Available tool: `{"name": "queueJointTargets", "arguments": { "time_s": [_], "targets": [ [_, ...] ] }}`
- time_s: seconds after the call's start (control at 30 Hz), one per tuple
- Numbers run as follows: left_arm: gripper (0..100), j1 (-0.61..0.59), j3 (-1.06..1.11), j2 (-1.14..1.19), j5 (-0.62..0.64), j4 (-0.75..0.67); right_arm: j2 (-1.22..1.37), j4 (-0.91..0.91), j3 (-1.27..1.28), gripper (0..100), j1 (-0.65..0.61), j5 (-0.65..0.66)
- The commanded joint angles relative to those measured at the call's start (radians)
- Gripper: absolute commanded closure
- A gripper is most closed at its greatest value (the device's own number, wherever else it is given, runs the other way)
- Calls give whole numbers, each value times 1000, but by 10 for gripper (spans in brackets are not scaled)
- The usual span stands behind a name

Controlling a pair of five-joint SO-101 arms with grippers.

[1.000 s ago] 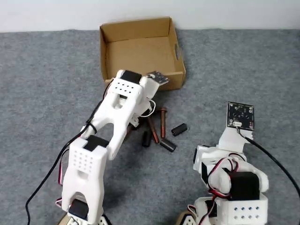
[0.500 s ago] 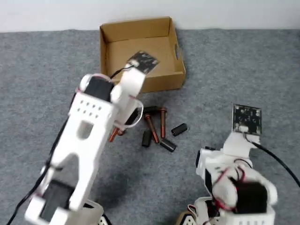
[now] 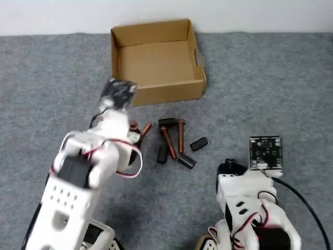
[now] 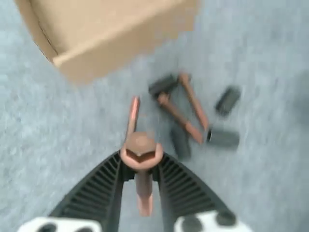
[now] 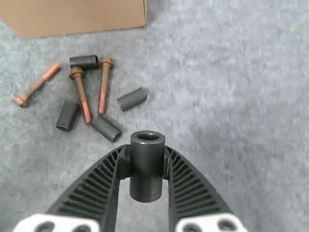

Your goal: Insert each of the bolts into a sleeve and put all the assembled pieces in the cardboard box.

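Observation:
My left gripper (image 4: 141, 159) is shut on a copper bolt (image 4: 140, 147), held head up just left of the pile; the same gripper (image 3: 133, 129) sits at the end of the left arm in the high view. My right gripper (image 5: 147, 152) is shut on a black sleeve (image 5: 147, 166), bore facing up, right of and nearer than the pile (image 3: 230, 167). On the carpet lie three loose bolts (image 5: 36, 85) (image 5: 80, 95) (image 5: 102, 85) and several black sleeves (image 5: 132, 98) (image 5: 106, 128). The open cardboard box (image 3: 156, 57) stands behind them with nothing in it.
Grey carpet covers the table, with free room to the left, the right and in front of the pile. The box's front wall (image 3: 169, 89) stands just behind the loose parts. A white wall runs along the far edge.
The left arm has risen from the pile and moved slightly to the left, carrying a bolt. The right arm's wrist has turned a little.

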Motion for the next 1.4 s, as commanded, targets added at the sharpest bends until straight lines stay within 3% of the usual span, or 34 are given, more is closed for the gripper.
{"name": "queueJointTargets", "arguments": {
  "time_s": [0.0,0.1,0.37,0.47,0.53,0.67,1.27,1.37],
  "targets": [
    [996,8,99,-199,152,-155,-5,-91,28,991,-64,8],
    [996,8,177,-327,278,-269,-10,-171,81,991,-133,8],
    [996,35,403,-658,293,-535,-12,-432,233,991,-337,12],
    [996,126,443,-783,307,-542,-4,-492,241,991,-441,14],
    [996,180,466,-855,382,-542,-2,-506,245,991,-496,14],
    [996,229,484,-930,446,-505,-7,-539,269,991,-549,17],
    [996,221,506,-930,425,-462,-10,-757,259,991,-561,336],
    [996,164,507,-930,404,-476,-10,-777,259,991,-561,367]
  ]
}}
